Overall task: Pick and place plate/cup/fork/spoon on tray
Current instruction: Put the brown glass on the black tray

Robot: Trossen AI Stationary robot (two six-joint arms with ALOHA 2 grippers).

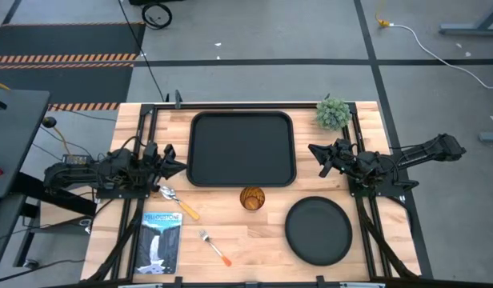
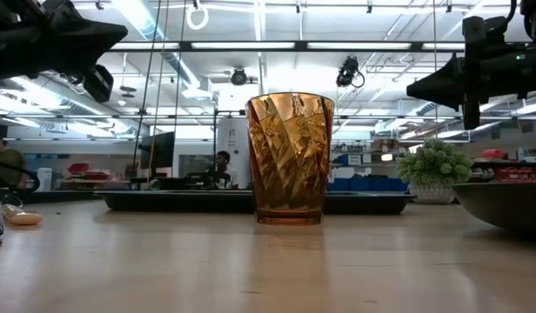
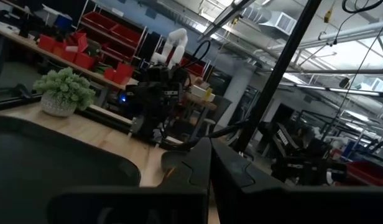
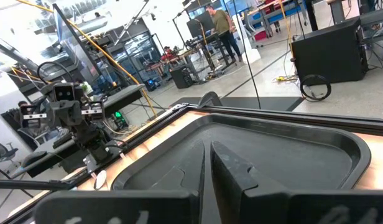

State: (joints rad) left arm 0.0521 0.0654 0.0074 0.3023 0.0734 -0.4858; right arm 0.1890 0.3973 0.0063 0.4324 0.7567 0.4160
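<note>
The black rectangular tray (image 1: 242, 150) lies at the far middle of the table. The amber cup (image 1: 252, 198) stands upright just near of it and fills the middle of the low view (image 2: 290, 159). The round black plate (image 1: 318, 230) lies flat at the near right. The spoon (image 1: 176, 200) and the fork (image 1: 215, 247) lie flat at the near left. My left gripper (image 1: 178, 166) hovers shut and empty by the tray's left edge, above the spoon's bowl. My right gripper (image 1: 314, 150) hovers shut and empty by the tray's right edge.
A small potted plant (image 1: 333, 114) stands at the far right corner beside the tray. A blue booklet (image 1: 161, 242) lies at the near left, beside the fork. Bare wood lies between the cup, the fork and the plate.
</note>
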